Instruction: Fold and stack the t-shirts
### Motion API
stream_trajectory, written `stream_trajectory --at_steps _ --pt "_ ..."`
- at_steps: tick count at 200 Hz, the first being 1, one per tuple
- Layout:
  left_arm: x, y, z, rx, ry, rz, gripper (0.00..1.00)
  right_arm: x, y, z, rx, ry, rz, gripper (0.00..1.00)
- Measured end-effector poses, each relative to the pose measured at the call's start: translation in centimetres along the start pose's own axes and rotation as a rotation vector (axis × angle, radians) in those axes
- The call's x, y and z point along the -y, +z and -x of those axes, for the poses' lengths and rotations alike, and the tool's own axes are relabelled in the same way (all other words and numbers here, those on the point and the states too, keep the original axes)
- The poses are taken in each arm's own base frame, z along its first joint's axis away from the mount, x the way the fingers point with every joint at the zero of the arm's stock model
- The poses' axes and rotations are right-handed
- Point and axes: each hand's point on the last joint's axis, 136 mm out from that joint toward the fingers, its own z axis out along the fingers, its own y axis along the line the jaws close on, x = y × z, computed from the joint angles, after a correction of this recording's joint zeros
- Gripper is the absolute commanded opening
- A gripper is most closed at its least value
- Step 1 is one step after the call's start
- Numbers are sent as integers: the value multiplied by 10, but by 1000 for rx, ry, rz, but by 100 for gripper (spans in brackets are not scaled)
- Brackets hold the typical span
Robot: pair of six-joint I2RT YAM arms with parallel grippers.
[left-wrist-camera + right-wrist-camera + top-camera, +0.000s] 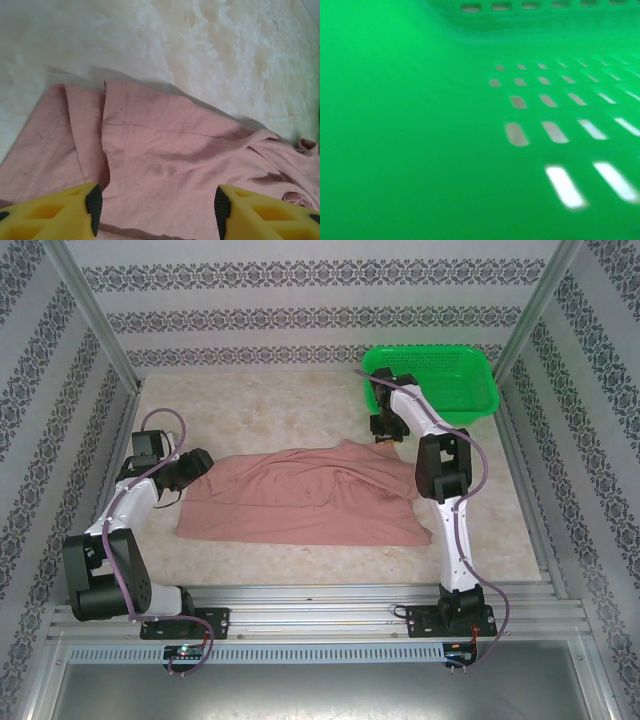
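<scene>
A pale, marbled beige worktop sits inside an enclosure of white walls banded with grey floral patterns. Metal posts rise at the far corners, and a metal rail runs along the near edge.

At the left, my left arm reaches in from the near corner. My left fingers hang at the left end of the t-shirt, spread apart with nothing between them. In the left wrist view, pink cloth with a stitched hem lies beneath them.

The t-shirt is dusty salmon pink. It lies rumpled across the middle of the worktop, partly folded over itself.

Further right, my right arm stretches towards the far right corner. My right fingers are at the shirt's far right corner, just beside the green mesh basket. I cannot tell whether they are apart or together. In the right wrist view the basket's slotted green plastic is very close and blurred.

Count: one t-shirt, one basket, two arms.
</scene>
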Motion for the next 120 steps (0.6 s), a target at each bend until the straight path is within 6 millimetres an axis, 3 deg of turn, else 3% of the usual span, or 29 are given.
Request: stream_trajectory --at_steps 37,55,84,110,120 --pt "-1 0 0 1 -1 1 62 1 -1 0 -12 -2 -8 15" --pt "0 -1 0 3 0 0 62 2 -1 -1 -17 -3 -13 0" --pt "1 -5 0 10 4 -3 62 1 0 -1 -20 -4 -9 0" --pt "1 -7 0 14 2 -2 63 -2 1 -6 3 19 26 32" --pt "1 -9 1 18 2 -2 63 -2 1 -13 9 46 42 38"
